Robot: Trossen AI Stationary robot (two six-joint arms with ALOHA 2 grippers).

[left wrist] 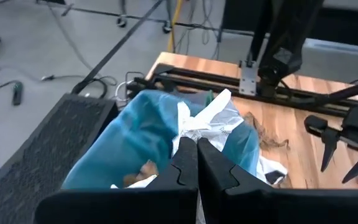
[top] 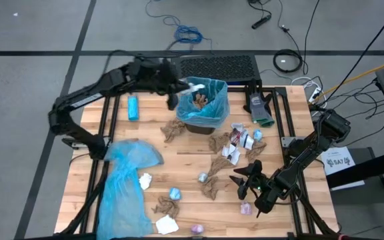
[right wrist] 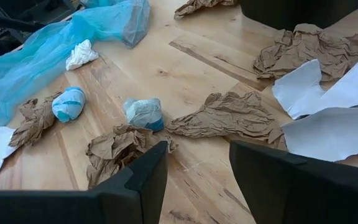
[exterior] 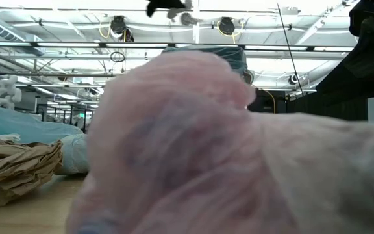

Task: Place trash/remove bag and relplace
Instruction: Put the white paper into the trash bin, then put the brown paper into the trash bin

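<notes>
I have the left gripper (top: 187, 85) pinched closed on a white paper scrap (left wrist: 205, 117), holding it right over the bin (top: 203, 104) with its blue liner (left wrist: 145, 134), just below my fingertips. The right gripper (top: 247, 179) waits part open and empty, low over the table (right wrist: 222, 186), with brown wads (right wrist: 225, 115) and a blue-white wrapper (right wrist: 144, 113) just ahead of its fingers; the rest of the trash lies scattered around it. My worry: the scrap sits near the liner's rim, so letting go off-centre could drop it outside, or a finger could snag the thin liner and drag it loose.
</notes>
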